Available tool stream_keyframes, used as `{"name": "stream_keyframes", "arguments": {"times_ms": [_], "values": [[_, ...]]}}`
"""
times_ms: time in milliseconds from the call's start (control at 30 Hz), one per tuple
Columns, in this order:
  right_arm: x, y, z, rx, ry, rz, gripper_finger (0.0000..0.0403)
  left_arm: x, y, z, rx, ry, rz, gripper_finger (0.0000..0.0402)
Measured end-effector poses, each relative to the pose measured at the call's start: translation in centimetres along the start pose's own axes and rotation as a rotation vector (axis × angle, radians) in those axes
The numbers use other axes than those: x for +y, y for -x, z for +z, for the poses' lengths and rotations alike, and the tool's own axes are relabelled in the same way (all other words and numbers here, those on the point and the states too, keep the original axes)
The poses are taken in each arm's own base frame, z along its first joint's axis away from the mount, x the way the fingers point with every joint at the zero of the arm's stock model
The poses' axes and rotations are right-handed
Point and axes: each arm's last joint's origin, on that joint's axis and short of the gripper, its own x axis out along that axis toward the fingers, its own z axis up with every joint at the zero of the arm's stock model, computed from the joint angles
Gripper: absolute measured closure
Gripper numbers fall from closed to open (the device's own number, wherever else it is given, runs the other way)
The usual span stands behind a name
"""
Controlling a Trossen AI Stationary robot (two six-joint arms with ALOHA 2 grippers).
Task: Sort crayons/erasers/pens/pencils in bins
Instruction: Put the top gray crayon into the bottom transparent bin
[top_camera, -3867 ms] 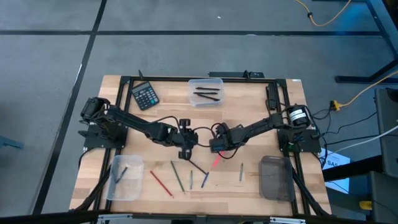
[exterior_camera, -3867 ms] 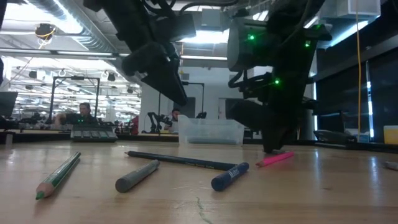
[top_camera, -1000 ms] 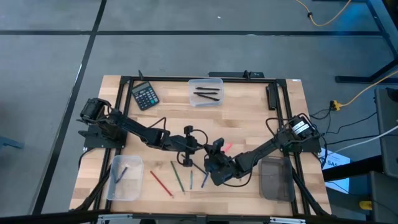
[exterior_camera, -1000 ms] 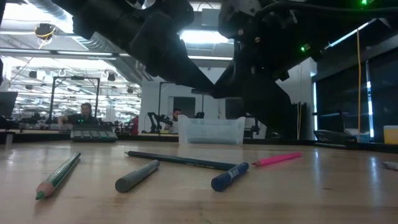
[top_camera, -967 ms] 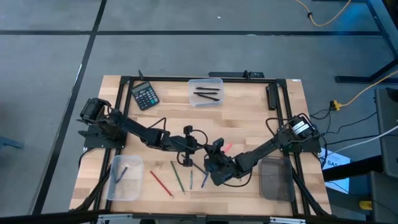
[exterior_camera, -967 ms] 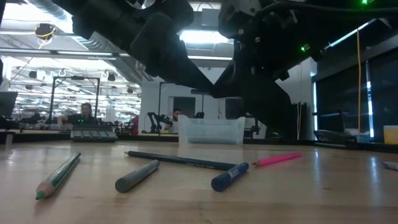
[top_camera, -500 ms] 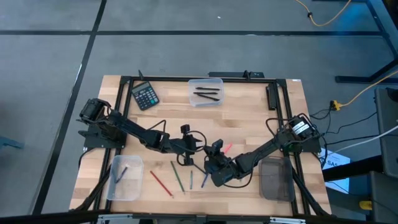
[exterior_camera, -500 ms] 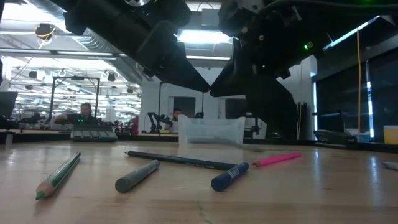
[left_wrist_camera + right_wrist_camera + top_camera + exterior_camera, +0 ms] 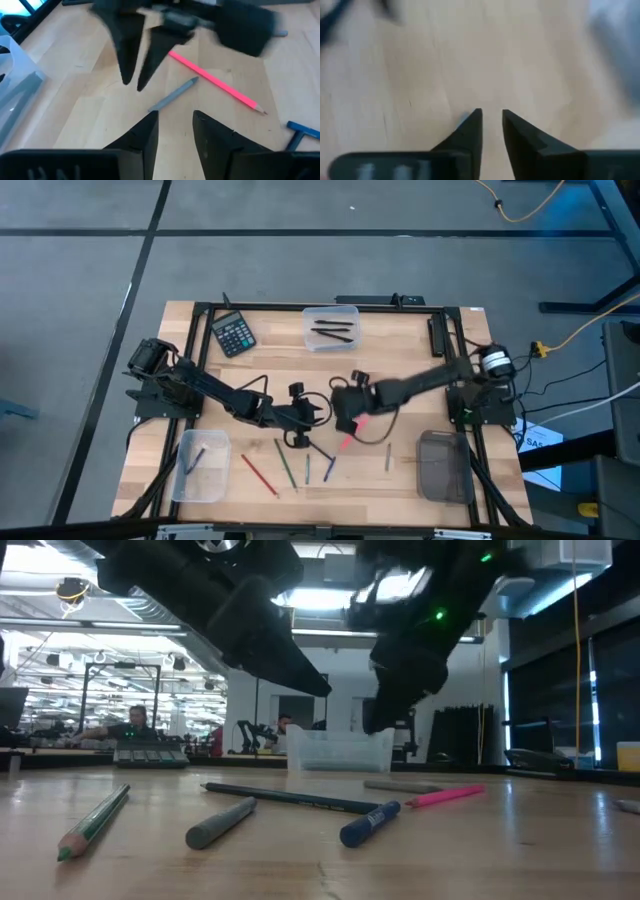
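Several thin sticks lie flat on the wood near the table's near edge: a pink pencil (image 9: 350, 438), a grey stick (image 9: 172, 95), a long black one (image 9: 290, 798), red (image 9: 258, 473), green (image 9: 285, 463) and blue (image 9: 328, 468) ones. My left gripper (image 9: 305, 423) hovers open over the middle of the table, its fingers (image 9: 150, 130) level with the grey stick ahead of them. My right gripper (image 9: 345, 418) hangs just right of it, pointing down above the pink pencil and the grey stick, narrowly open and empty (image 9: 491, 120). The right wrist view is blurred.
A clear bin (image 9: 331, 327) with three black pens stands at the far edge. A second clear bin (image 9: 200, 465) near left holds a grey-blue stick. The dark grey bin (image 9: 442, 465) stands near right. A black calculator (image 9: 233, 334) lies far left. Another grey stick (image 9: 388, 457) lies alone.
My right gripper has swung up and away from the near edge to the middle of the table, beside my left gripper. The pink pencil and a grey stick that the arm covered now show. Another grey stick now lies beyond the pink pencil.
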Motion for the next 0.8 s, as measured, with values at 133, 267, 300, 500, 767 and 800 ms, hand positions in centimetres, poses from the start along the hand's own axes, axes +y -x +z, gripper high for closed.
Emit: {"name": "stream_keyframes", "arguments": {"times_ms": [133, 267, 300, 500, 767, 800], "values": [[-1.2, -1.6, -0.4, 0.132, -0.106, 0.086, 0.0285, 0.0, 0.0, 0.0, -0.001, 0.008, 0.012, 0.0283], [-0.2, -2.8, -1.4, 0.185, -0.100, 0.084, 0.0261, 0.1, 0.0, -0.2, 0.018, 0.007, 0.016, 0.0283], [0.2, -2.9, -1.5, 0.189, -0.103, 0.086, 0.0257, 0.1, 0.0, -0.3, 0.026, 0.011, 0.017, 0.0283], [1.4, -2.7, -2.4, 0.234, -0.110, 0.086, 0.0250, 0.1, 0.0, -0.4, 0.035, 0.011, 0.018, 0.0283], [1.5, -2.4, -3.0, 0.308, -0.154, 0.110, 0.0273, 0.1, 0.0, -0.4, 0.034, 0.061, 0.019, 0.0283], [1.5, -2.4, -3.1, 0.321, -0.161, 0.106, 0.0285, 0.1, 0.0, -0.4, 0.034, 0.067, 0.019, 0.0283]]}}
